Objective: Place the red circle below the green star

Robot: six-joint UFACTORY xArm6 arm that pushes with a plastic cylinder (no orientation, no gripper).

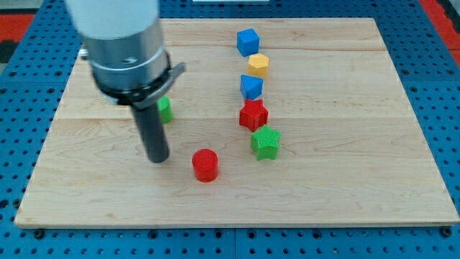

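No brand, label or writing can be read on anything here. The wooden counter (345, 180) carries seven blocks in all: two red, two green that show, two blue and one yellow.

The red circle (205, 165) stands near the middle of the counter, toward the near edge, and it touches nothing. The green star (265, 142) is to its right and a little farther away, so the circle is to the left of the star and slightly nearer, not directly below it. Just beyond the green star, touching it or almost touching, is the red star (254, 114). Farther still in the same line stand a blue block (251, 87) of a pointed shape, then a yellow block (259, 65) with several sides, then a blue cube (247, 42) near the far edge. These five make one column that runs from near to far.

A second green block (165, 109) is on the left, partly hidden behind the arm, so its shape I cannot tell.

The arm has no gripper, so there are no jaws to be spread or pressed together; it ends in a dark rod. My tip (158, 160) rests on the counter to the left of the red circle, near it but apart, and nearer than the hidden green block.
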